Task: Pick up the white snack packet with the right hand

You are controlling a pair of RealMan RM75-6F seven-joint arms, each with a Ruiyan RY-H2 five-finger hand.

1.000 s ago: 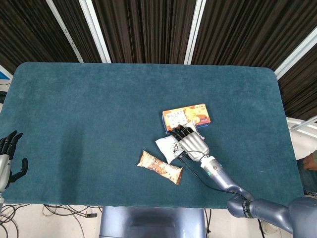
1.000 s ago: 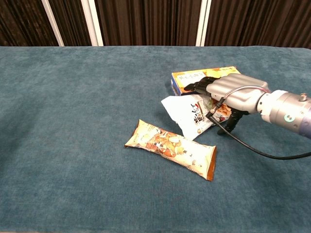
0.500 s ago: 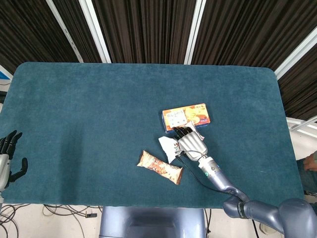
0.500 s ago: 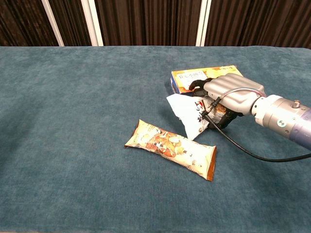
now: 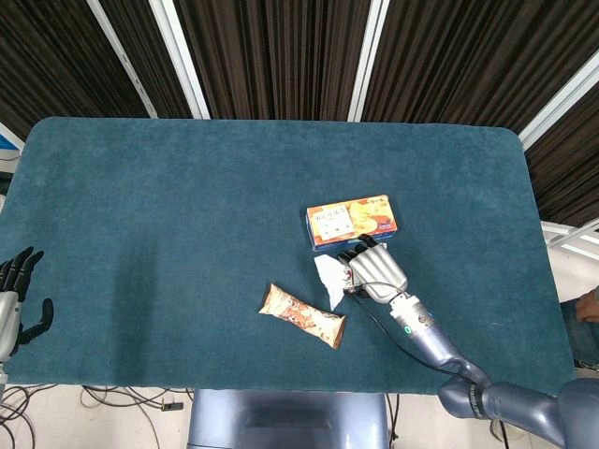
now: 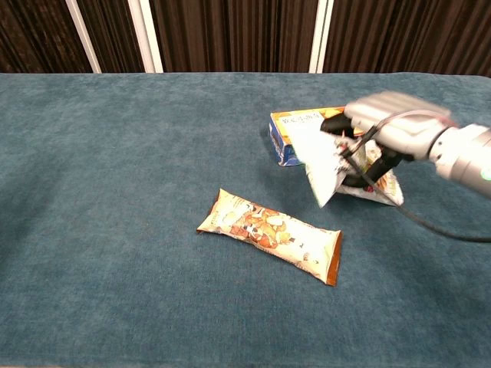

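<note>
My right hand (image 5: 376,274) (image 6: 383,130) grips the white snack packet (image 5: 330,280) (image 6: 321,164) and holds it raised off the table, its loose end hanging down to the left. The packet hangs in front of the orange biscuit box (image 5: 353,221) (image 6: 295,136). My left hand (image 5: 17,296) sits at the table's near left edge with its fingers spread and nothing in it.
An orange-brown snack bar wrapper (image 5: 301,316) (image 6: 270,237) lies flat on the teal table (image 5: 168,215) just left of and below the raised packet. A black cable runs from my right hand along its wrist.
My right hand has closed on the white packet and lifted it off the table, moving up and slightly right. The packet has gone from lying flat to hanging. Left hand unchanged.
</note>
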